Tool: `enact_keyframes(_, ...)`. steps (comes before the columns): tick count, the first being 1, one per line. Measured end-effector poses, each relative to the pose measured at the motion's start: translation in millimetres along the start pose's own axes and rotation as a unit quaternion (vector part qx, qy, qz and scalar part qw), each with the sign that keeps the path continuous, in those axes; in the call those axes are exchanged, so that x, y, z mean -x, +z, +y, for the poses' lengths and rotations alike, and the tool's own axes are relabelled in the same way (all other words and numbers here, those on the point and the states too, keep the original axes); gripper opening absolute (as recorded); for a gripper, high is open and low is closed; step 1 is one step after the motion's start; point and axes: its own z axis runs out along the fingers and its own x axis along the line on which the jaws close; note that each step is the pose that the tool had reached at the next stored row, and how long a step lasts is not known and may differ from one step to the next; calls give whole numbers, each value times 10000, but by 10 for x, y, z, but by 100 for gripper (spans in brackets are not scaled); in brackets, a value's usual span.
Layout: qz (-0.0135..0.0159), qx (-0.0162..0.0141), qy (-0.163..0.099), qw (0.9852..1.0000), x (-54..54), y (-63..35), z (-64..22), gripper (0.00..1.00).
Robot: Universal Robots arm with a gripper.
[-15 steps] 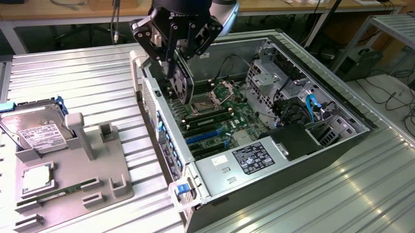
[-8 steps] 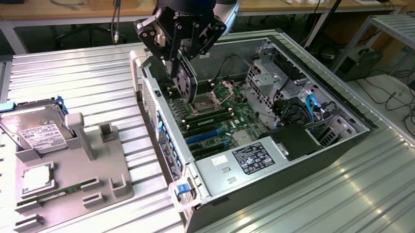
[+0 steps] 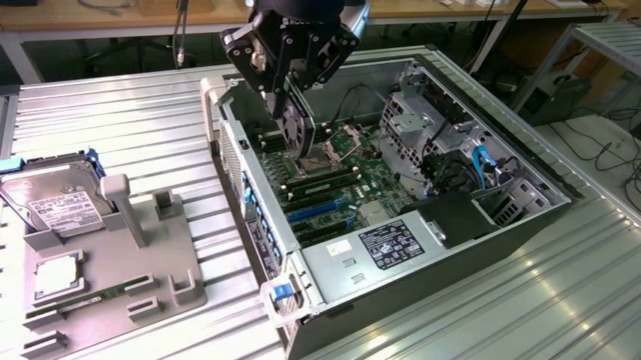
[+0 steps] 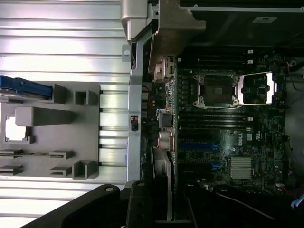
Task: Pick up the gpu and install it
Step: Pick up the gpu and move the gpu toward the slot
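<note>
Computer case (image 3: 431, 292) lay nearest, open; thin dark gpu (image 3: 293, 135) hung upright above it, pinched directly beneath the black tool (image 3: 290, 101).

Exterior spot: high up and well back from the counter (image 3: 130, 127).
Exterior faces: down at a slant onto the open case (image 3: 451, 300), with the tray (image 3: 150, 262) at the exterior view's left.
Exterior nearness: far enough to see the whole case and the jaws above it.
Wrist spot: on the arm, over the case.
Wrist faces: straight down onto the board (image 4: 228, 142).
Wrist nearness: much closer.
Both see: board, case wall, tray.
</note>
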Motion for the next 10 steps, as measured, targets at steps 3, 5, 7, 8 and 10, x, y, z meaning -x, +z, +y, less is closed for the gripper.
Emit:
enact_keyframes(3, 0, 0, 0, 10000, 62, 0, -1, 28)
enact_keyframes(5, 0, 1, 1, 10000, 81, 0, -2, 28)
enact_keyframes(7, 0, 0, 1, 10000, 104, -1, -3, 28)
enact_keyframes(8, 0, 0, 1, 10000, 123, -2, -2, 28)
enact_keyframes(10, 0, 0, 0, 10000, 152, -2, -3, 28)
